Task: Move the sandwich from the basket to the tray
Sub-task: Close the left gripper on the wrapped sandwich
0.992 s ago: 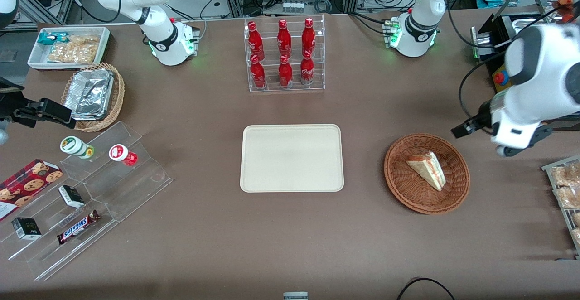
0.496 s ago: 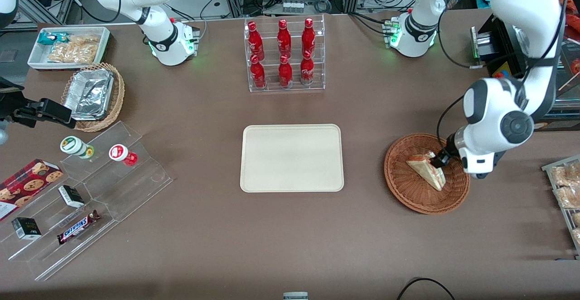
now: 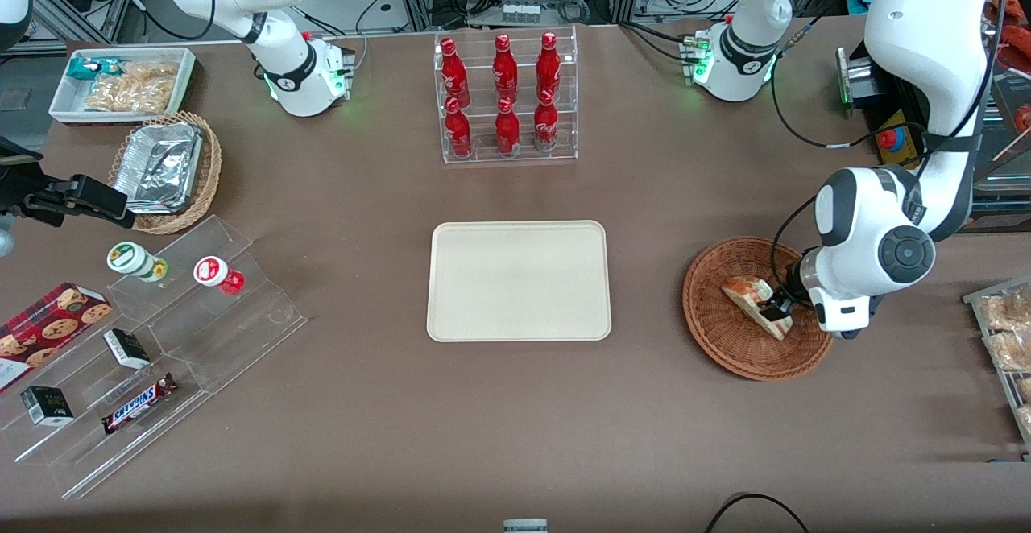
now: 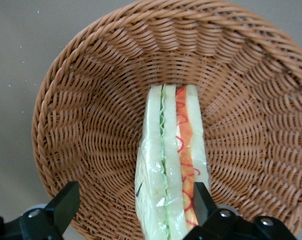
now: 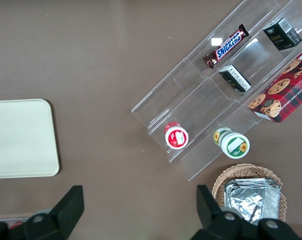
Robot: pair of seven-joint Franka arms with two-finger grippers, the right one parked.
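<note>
Front view shows the end effector (image 3: 775, 308) above the reddish-brown wicker basket (image 3: 725, 340), still over the sandwich (image 3: 747, 295). The sandwich lies inside the basket, its wide end under the end effector and its pointed end reaching away toward the tray (image 3: 518, 280). The tray sits flat on the brown table (image 3: 515, 420), well apart from the end effector toward the parked arm's end, with bare table between it and the basket.

From the left wrist view, the end effector (image 4: 133, 207) is spread wide, its two dark fingers (image 4: 65, 205) above either side of the sandwich (image 4: 172, 165). One finger is above the bread slice with the red filling; the second stands clear of the wrapped green-filling side, with woven basket (image 4: 90, 100) floor showing in the gap. The sandwich stands on edge below them, its layers facing up: white bread, green, red, white bread, under clear wrap. Whether the nearer finger touches the wrap cannot be told.

Farther from the front camera than the end effector, a clear rack of red bottles (image 3: 506, 94) stands upright past the tray.
</note>
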